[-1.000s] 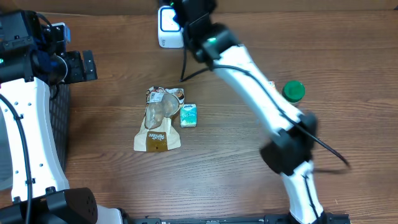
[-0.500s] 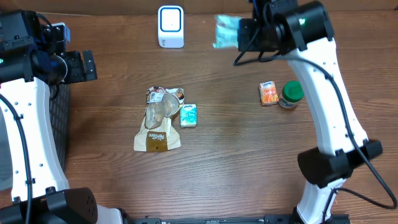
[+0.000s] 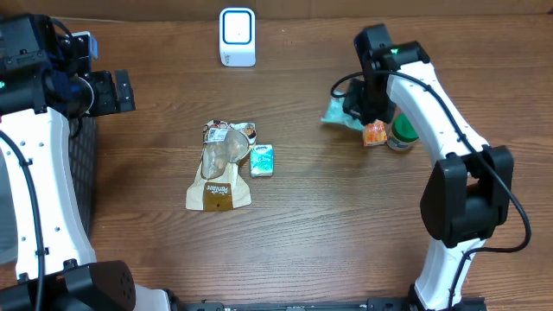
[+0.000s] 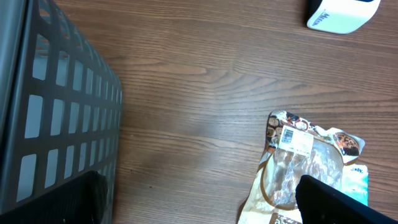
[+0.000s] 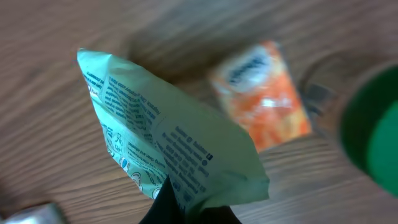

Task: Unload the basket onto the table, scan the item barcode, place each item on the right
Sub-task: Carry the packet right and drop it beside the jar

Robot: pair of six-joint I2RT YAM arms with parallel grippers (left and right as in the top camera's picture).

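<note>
Now pinches a pale green packet [image 3: 337, 115] by one edge with the right gripper [image 3: 356, 105], jaws pressed together on the thin wrapper. Holds it low over the bench [image 3: 328, 225] toward the back right corner, just beside a small orange packet [image 3: 374, 133] and a jar with a green lid [image 3: 406, 128]. Lets the packet hang slanted with a printed side turned up, most likely so that the small print and the code can be found. Shows no barcode clearly in any view, though. Holds it well apart from the white scanner [image 3: 237, 36], standing at the back edge near the middle. Looks like either a put-down beside the two things on the right, or a stop on the way to the scanner; cannot tell which. Rests the left gripper [image 3: 126, 91] by the left edge, fingers spread wide and holding nothing, next to a dark basket [image 4: 56, 112], probably to be out of the way. Leaves a brown snack bag [image 3: 220, 168] and a little teal carton [image 3: 262, 161] lying flat, just beside each other, around the middle of the bench, likely waiting for a turn. Needs care with a grip on one thin edge: could slip, or fold over and hide the code.
</note>
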